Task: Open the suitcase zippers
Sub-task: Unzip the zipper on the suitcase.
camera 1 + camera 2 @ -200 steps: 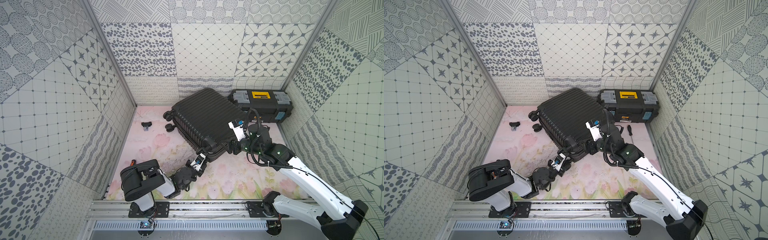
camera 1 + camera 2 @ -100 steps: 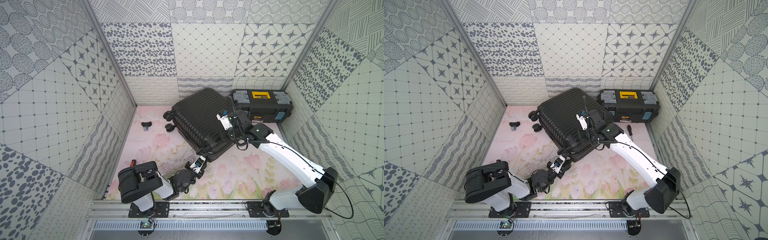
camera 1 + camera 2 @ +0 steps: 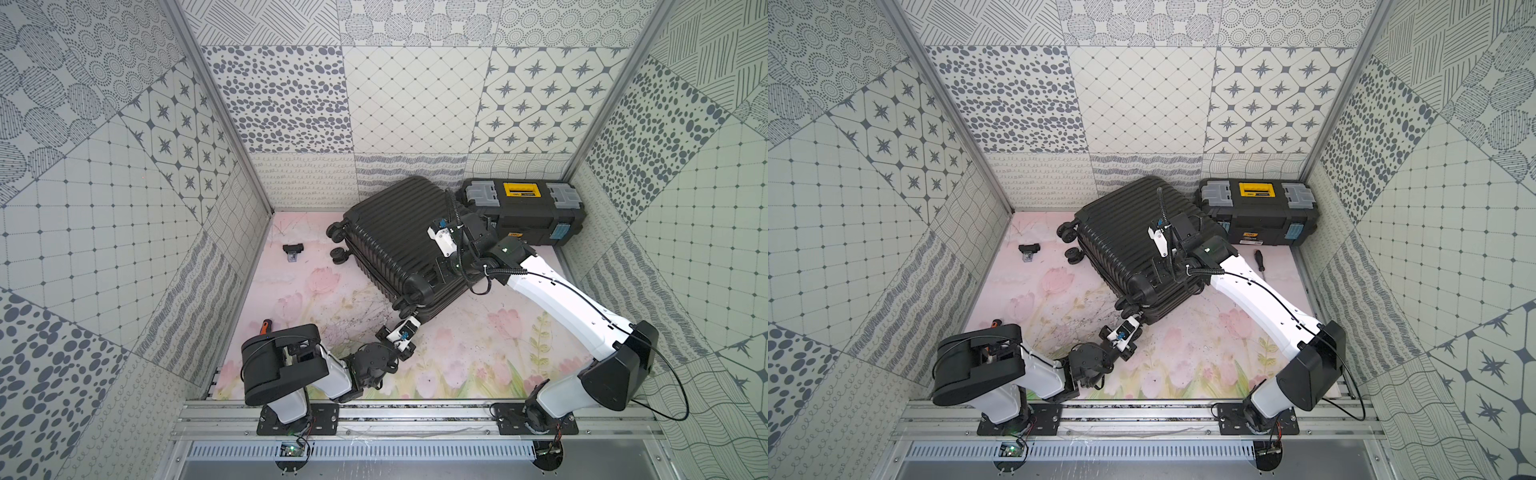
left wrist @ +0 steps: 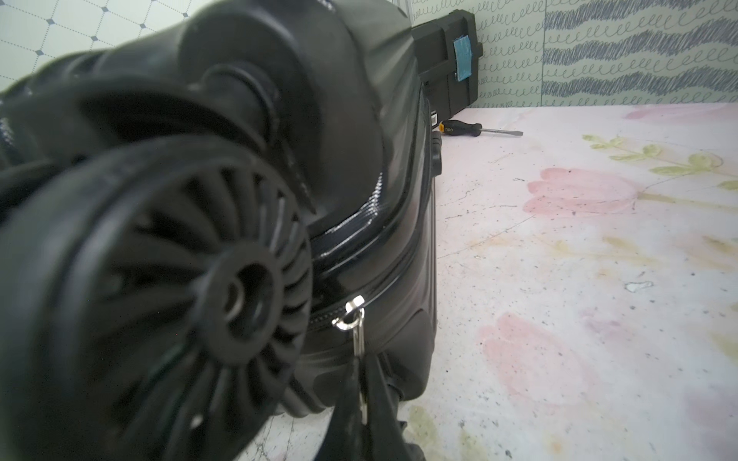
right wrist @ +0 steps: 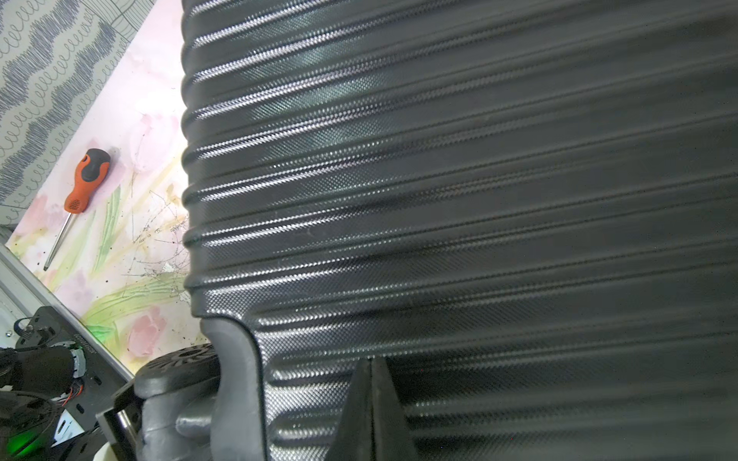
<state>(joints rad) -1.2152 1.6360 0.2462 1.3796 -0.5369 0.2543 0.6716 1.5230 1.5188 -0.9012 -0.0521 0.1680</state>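
toolbox (image 3: 523,216) just beside suitcase (image 3: 395,232), open mat (image 3: 478,353) in front

Robot lab test booth: patterned wall panels (image 3: 415,124) on alu. frame (image 3: 218,108), floral floor mat (image 3: 457,353), arms (image 3: 282,365) bolted to front rail (image 3: 415,415).

Left arm (image 3: 332,374), right arm (image 3: 557,299): white link shells, black joint housings, thin black looping cables, black bolted base plates.

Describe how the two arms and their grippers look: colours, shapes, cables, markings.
The left arm and right arm pair white link shells with bulky black joint housings. Thin black cable runs along the right arm and loops off its elbow. Each wrist has a white bracket with a blue spot. The left gripper and right gripper have slim black tapered fingers.
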